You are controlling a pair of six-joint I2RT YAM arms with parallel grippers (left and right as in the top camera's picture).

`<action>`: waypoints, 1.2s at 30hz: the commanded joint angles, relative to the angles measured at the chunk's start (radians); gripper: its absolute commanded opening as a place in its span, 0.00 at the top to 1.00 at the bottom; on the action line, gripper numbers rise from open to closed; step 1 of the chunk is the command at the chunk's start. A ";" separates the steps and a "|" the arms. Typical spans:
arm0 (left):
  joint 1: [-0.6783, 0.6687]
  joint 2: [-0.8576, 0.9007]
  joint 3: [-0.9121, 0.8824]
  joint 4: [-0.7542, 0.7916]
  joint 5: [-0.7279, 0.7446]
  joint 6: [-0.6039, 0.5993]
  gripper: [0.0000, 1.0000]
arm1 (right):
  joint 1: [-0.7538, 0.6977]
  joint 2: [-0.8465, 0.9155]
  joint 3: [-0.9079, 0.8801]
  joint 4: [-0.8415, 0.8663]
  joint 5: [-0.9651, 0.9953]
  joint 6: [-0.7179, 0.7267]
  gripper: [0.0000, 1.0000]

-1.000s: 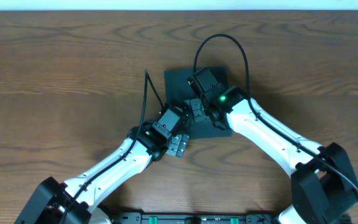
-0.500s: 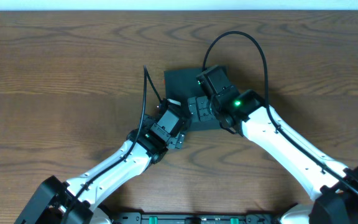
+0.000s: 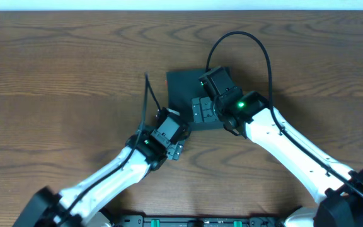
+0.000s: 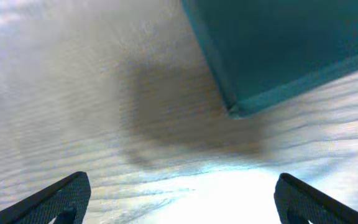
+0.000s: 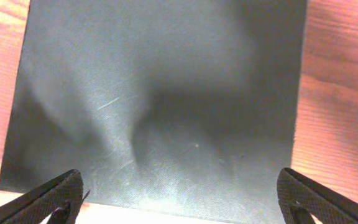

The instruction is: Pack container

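The container (image 3: 183,88) is a dark teal-green square box lying shut and flat in the middle of the table. In the right wrist view its lid (image 5: 166,93) fills most of the picture. My right gripper (image 3: 200,112) hovers over the box's front edge, open and empty (image 5: 179,200). My left gripper (image 3: 176,150) is just off the box's front-left corner, above bare table, open and empty (image 4: 182,200). The left wrist view shows that corner of the box (image 4: 278,43) at the upper right. No snack packets are in view.
The brown wooden table (image 3: 68,69) spreads to all sides of the box. Black cables loop above both arms. A black rail (image 3: 188,221) runs along the front edge.
My left gripper has drawn back toward the front-left, off the box's edge. My right arm shifted a little to the right a second ago and is still moving.
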State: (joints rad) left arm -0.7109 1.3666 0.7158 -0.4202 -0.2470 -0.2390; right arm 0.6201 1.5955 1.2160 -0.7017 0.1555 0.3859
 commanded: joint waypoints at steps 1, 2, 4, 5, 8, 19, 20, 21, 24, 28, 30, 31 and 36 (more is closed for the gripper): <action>-0.003 -0.143 0.040 -0.013 0.000 0.002 0.05 | -0.006 -0.069 -0.002 -0.002 0.051 -0.012 0.01; -0.003 -0.176 0.040 -0.018 0.000 0.008 0.05 | -0.006 -0.080 -0.002 -0.002 0.051 -0.021 0.01; -0.003 -0.254 0.041 -0.031 0.001 0.018 0.05 | -0.006 -0.119 -0.002 -0.011 0.052 -0.035 0.01; -0.003 -0.294 0.042 -0.042 0.000 0.032 0.05 | -0.006 -0.143 -0.002 -0.021 0.053 -0.046 0.01; -0.003 -0.421 0.070 -0.128 -0.010 0.079 0.05 | -0.006 -0.233 -0.002 -0.092 0.092 -0.067 0.01; -0.003 -0.585 0.218 -0.439 -0.048 0.164 0.04 | -0.006 -0.551 -0.003 -0.370 0.161 -0.078 0.01; -0.003 -0.599 0.220 -0.454 -0.048 0.157 0.05 | -0.006 -0.572 -0.003 -0.389 0.163 -0.080 0.01; -0.003 -0.612 0.221 -0.468 -0.048 0.144 0.05 | -0.006 -0.596 -0.003 -0.412 0.164 -0.080 0.01; -0.003 -0.674 0.223 -0.512 -0.048 0.099 0.05 | -0.006 -0.661 -0.003 -0.484 0.179 -0.079 0.01; -0.003 -0.777 0.223 -0.581 -0.048 0.076 0.05 | -0.006 -0.746 -0.021 -0.542 0.189 -0.067 0.01; -0.003 -0.817 0.223 -0.610 -0.047 0.042 0.05 | -0.006 -0.787 -0.050 -0.547 0.184 -0.051 0.01; -0.003 -0.832 0.223 -0.622 -0.048 0.027 0.05 | -0.006 -0.803 -0.066 -0.549 0.183 -0.039 0.01; -0.003 -0.878 0.223 -0.658 -0.071 0.054 0.05 | -0.005 -0.903 -0.175 -0.536 0.105 0.023 0.01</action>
State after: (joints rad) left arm -0.7109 0.5014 0.9173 -1.0592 -0.2874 -0.1864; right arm 0.6201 0.7284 1.0832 -1.2419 0.3019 0.3553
